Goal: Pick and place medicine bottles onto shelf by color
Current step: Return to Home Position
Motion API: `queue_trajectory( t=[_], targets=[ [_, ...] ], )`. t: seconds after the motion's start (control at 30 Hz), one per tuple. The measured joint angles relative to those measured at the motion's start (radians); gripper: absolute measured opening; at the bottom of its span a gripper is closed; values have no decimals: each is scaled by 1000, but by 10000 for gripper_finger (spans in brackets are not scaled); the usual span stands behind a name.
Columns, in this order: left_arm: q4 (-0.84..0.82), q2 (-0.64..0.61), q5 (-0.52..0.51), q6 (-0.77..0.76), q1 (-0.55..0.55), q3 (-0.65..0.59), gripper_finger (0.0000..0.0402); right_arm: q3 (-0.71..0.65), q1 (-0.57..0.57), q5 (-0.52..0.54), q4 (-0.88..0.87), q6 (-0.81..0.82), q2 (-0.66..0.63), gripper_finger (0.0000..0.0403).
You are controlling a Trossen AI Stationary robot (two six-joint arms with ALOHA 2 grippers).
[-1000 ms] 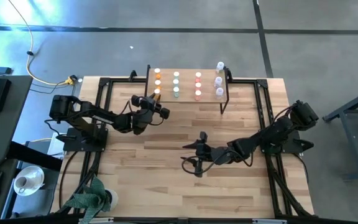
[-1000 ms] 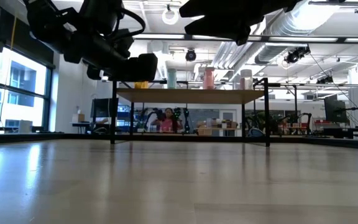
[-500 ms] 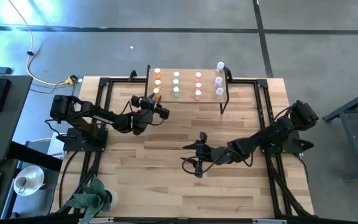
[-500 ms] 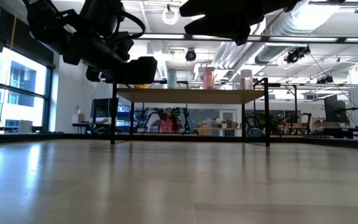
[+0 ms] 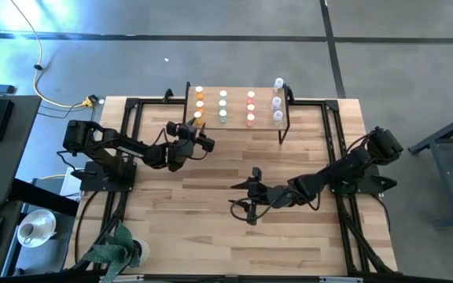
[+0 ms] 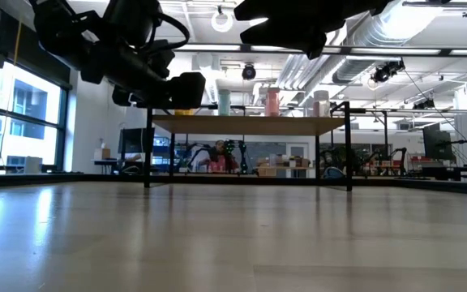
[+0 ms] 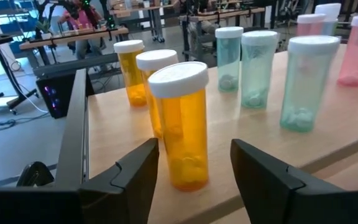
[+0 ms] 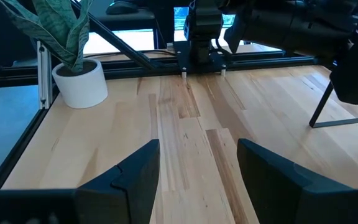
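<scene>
The shelf (image 5: 238,119) stands at the table's far middle on thin black legs. Medicine bottles with white caps stand on it in columns: orange (image 5: 199,103), green (image 5: 222,106), red (image 5: 251,108) and clear (image 5: 278,102). My left gripper (image 5: 203,132) is open at the shelf's near left corner. In the left wrist view its fingers (image 7: 135,174) stand on either side of the nearest orange bottle (image 7: 182,124), which stands upright on the shelf top; I cannot tell whether a finger touches it. My right gripper (image 5: 246,196) is open and empty above the table's middle.
A potted plant (image 5: 120,250) stands at the table's near left corner and shows in the right wrist view (image 8: 79,81). Black frame rails (image 5: 128,141) run along the table's left and right sides. Bare wood lies between the shelf and the near edge.
</scene>
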Motion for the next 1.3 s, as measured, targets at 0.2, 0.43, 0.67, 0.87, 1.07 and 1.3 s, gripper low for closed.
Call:
queue_trajectory(
  t=[0.2,0.43,0.67,0.87,1.07,1.3],
  targets=[
    [-33,0,-6,0,-19,0,196,0,0,-1,0,0,0,206],
    [-44,-1,-59,0,-64,1,196,0,0,-2,0,0,0,206],
    [-45,-1,-55,0,-119,1,196,0,0,-2,0,0,0,206],
    [-45,-1,-73,0,-183,1,196,0,0,-19,0,0,0,206],
    [-102,-5,-44,-47,-289,1,196,0,0,-55,0,0,0,206],
    [-250,-76,275,-166,-406,2,196,0,2,-125,-27,0,-42,206]
  ],
)
